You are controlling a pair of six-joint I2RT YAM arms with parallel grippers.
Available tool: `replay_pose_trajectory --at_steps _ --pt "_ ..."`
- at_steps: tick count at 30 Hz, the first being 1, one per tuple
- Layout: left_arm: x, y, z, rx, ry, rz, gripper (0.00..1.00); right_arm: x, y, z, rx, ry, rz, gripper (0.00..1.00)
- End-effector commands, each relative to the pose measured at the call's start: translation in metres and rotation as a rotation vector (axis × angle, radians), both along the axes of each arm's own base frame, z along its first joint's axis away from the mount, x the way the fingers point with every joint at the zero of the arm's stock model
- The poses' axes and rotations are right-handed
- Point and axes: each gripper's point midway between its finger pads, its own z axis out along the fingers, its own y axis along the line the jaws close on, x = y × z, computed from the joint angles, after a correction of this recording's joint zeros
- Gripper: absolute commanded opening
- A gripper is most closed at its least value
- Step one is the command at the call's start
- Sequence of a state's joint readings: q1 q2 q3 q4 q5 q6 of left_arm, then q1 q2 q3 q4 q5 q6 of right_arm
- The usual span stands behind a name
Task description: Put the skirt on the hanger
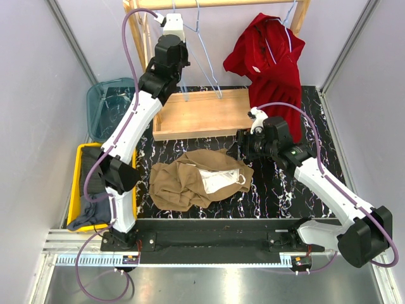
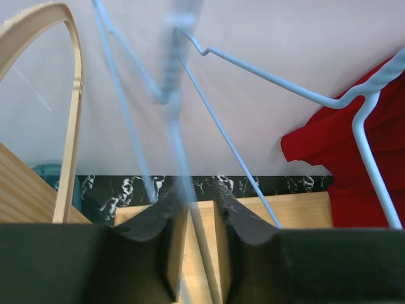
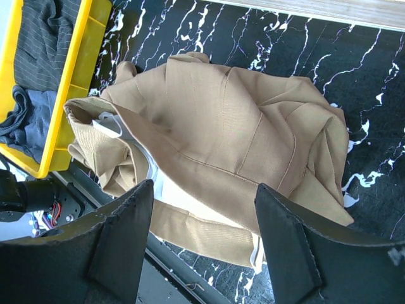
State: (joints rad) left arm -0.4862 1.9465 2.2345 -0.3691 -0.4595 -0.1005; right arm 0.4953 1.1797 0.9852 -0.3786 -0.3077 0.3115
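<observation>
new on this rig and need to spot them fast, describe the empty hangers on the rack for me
Look to the wooden rack at the back of the table; three wire hangers hang from it. One empty hanger is the leftmost one, its thin pale wire passing through the left gripper; its neighbour to the right is empty too, and the one beyond carries a red garment.

Pale grey-lilac panel walls enclose the cell on the left [image 1: 38, 76], back [image 1: 221, 38] and right [image 1: 373, 95]; slanted aluminium posts [image 1: 69, 38] mark the corners; the light is even and soft. The black marble-patterned tabletop with white veins [image 1: 278, 196] fills the middle. A light wooden garment rack stands at the back, with a flat plank base [image 1: 202, 114] and a top rail [image 1: 221, 3]; a red garment [image 1: 272, 57] hangs from the rail. A teal translucent tub [image 1: 104, 107] and a yellow plastic bin [image 1: 79, 183] of dark clothes sit at left; a brushed steel surface [image 1: 221, 285] lies nearest.
</observation>
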Motion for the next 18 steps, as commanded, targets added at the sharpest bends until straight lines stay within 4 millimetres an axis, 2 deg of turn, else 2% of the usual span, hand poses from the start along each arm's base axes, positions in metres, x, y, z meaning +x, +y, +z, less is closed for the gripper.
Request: replay_pose_trajectory --at_steps 1,2,4,9,14,18 --pt "-0.015 0.01 0.05 -0.043 -0.102 0.013 0.15 0.008 0.002 0.011 0.023 -0.047 -0.006 0.73" --pt "-0.017 0.011 0.053 -0.045 -0.107 0.01 0.08 0.008 0.002 0.012 0.024 -0.047 -0.006 0.73" --pt "-0.022 0.014 0.063 -0.049 -0.126 0.011 0.0 0.008 0.001 0.012 0.023 -0.05 -0.009 0.73" --pt "-0.039 0.019 0.093 -0.065 -0.184 -0.02 0.0 0.008 -0.001 0.012 0.021 -0.055 -0.026 0.73" --pt "-0.057 0.025 0.113 -0.079 -0.218 -0.037 0.0 0.01 -0.004 0.017 0.021 -0.069 -0.043 0.73" --pt "-0.07 0.025 0.119 -0.084 -0.226 -0.075 0.0 0.01 -0.005 0.019 0.023 -0.073 -0.055 0.74"
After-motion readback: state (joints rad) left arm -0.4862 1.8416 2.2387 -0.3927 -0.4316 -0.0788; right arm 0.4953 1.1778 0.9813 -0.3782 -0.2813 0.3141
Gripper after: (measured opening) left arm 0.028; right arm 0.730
